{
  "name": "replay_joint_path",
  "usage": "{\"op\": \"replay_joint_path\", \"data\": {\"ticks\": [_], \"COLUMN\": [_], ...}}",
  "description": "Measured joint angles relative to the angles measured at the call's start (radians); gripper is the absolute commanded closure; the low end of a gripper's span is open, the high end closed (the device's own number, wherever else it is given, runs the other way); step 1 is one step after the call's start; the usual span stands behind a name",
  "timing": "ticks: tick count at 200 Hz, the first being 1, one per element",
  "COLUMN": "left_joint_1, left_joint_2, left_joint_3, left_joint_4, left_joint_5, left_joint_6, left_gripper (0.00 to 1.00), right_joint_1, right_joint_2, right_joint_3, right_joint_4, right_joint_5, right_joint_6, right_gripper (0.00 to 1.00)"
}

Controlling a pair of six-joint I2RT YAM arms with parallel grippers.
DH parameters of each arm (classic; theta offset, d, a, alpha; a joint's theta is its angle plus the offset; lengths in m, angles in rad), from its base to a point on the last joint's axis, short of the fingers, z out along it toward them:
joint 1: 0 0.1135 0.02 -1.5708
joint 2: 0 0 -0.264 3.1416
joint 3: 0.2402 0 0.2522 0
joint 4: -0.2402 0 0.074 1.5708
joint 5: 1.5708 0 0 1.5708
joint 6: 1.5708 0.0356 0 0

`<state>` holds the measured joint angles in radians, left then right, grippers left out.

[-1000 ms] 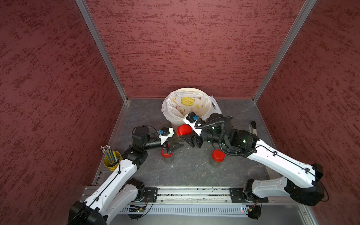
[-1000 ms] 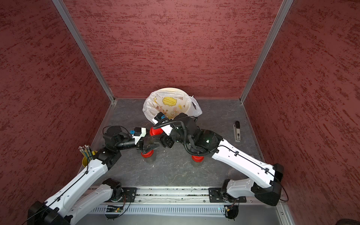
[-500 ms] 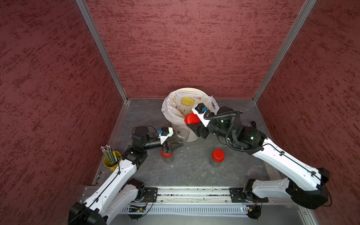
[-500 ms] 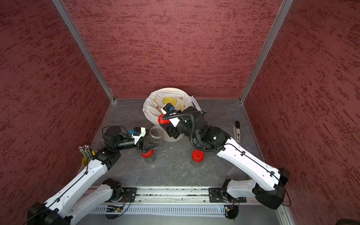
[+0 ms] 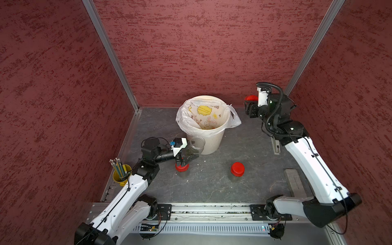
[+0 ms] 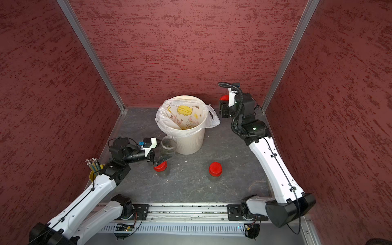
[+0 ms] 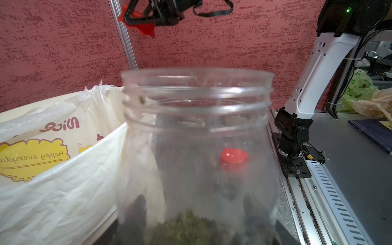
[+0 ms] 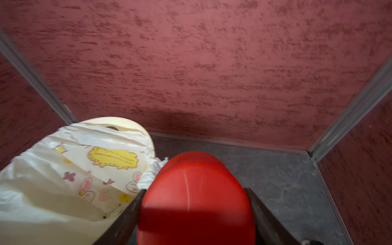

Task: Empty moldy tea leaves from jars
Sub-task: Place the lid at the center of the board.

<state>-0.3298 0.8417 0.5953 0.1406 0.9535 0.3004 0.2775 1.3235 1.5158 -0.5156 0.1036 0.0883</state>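
The left gripper point(image 5: 186, 158) is clamped on the base of the open jar point(image 5: 197, 144). That jar stands upright just in front of the bin point(image 5: 209, 146), toward its left. Whether the jar actually touches the bin's ribbed wall I can't make out. The tea leaves point(image 7: 186, 224) lie low in the jar's bottom. A capped jar point(image 5: 182, 168) stands close by the gripper's fingers, a little further out from the bin's front. The second capped jar point(image 5: 237, 169) stands well out from the bin's front, toward its right, with open grey floor point(image 5: 212, 176) between the two. The right gripper point(image 8: 196, 212) pinches the red cap point(image 5: 251, 98) by its sides. It is held high to the right of the bin, near the back corner post point(image 5: 305, 61).
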Motion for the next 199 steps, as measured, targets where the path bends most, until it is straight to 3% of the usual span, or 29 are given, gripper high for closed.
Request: {"op": "replay_joint_path", "data": {"ticks": [42,98,199], "left_joint_1": [0.007,0.014,0.018], "left_joint_2": [-0.015,-0.016,-0.013], "left_joint_3": [0.000,0.000,0.034], "left_joint_4": [0.010,0.017,0.005], "left_joint_5": [-0.021,-0.048,-0.089], "left_joint_6": [0.000,0.000,0.001], "left_gripper": [0.50,0.50,0.49], "right_joint_1": [-0.137,-0.139,-0.139], "right_joint_2": [0.122,0.301,0.553], "right_joint_3": [-0.151,-0.254,-0.251], "right_joint_4": [0.027,0.122,0.227], "right_joint_5": [-0.051,-0.116,-0.190], "right_joint_6": [0.067,0.109,0.133], "right_gripper": [0.54,0.53,0.47]}}
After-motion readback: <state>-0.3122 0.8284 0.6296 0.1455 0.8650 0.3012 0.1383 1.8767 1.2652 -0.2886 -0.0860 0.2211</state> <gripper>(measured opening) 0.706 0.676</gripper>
